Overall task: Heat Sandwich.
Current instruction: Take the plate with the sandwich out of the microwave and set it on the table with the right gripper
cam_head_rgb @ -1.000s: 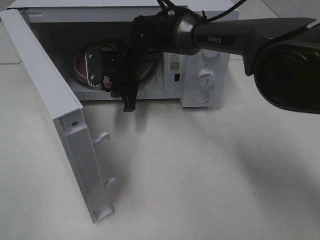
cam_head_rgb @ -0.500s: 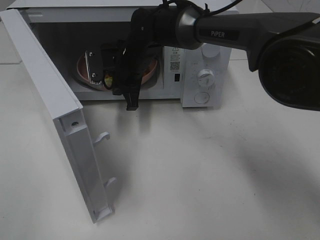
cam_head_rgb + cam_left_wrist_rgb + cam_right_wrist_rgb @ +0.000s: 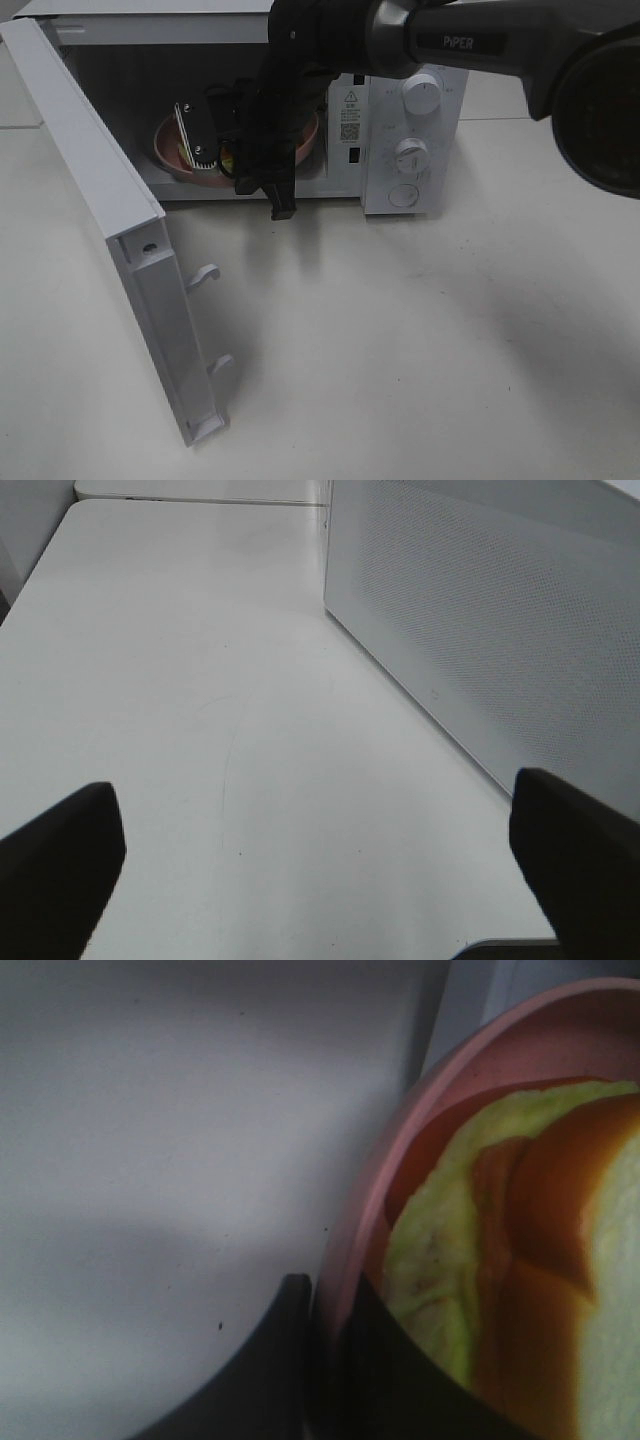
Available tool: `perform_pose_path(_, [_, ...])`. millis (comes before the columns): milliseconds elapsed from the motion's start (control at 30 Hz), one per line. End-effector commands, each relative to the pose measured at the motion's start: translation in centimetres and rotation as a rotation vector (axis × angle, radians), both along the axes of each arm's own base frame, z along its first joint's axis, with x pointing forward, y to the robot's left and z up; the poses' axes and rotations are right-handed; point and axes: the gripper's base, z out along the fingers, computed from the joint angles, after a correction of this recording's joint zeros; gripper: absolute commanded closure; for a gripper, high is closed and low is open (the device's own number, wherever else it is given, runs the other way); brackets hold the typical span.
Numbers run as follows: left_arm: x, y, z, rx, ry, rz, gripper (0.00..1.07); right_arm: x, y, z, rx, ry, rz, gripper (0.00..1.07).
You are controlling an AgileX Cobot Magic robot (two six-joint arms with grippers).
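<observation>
Sandwich [image 3: 520, 1260] lies on the pink plate [image 3: 400, 1150] whose rim the right gripper [image 3: 325, 1360] pinches

open door [image 3: 110, 215] flanks cavity, arm [image 3: 300, 90] fills opening

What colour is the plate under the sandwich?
Pink. The plate shows best in the right wrist view.
</observation>
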Motion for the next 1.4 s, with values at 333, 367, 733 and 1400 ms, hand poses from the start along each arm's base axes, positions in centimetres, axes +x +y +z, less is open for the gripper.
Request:
perform_pose_path(333, [0.0,-0.1,0.1,-0.009,-0.017,0.002,0.09,-2.6,-2.0,2.8,-0.038,-0.071,0.115,1.07])
perform_pose_path(367, [0.0,-0.1,0.1,-0.009,-0.017,0.002,0.09,-3.0,-2.3,3.2,-0.038,-0.082,0.125,1.07])
perform_pose_path(733, [0.0,-0.1,0.1,-0.009,-0.017,0.002,0.09,-6.2,-4.5,4.1,-0.047,-0.108,0.179,1.07])
perform_pose_path(1400, [0.0,-0.1,0.1,-0.009,-0.017,0.002,0.09,-12.1,-8.4,5.2,-0.044,-0.076,0.183,1.07])
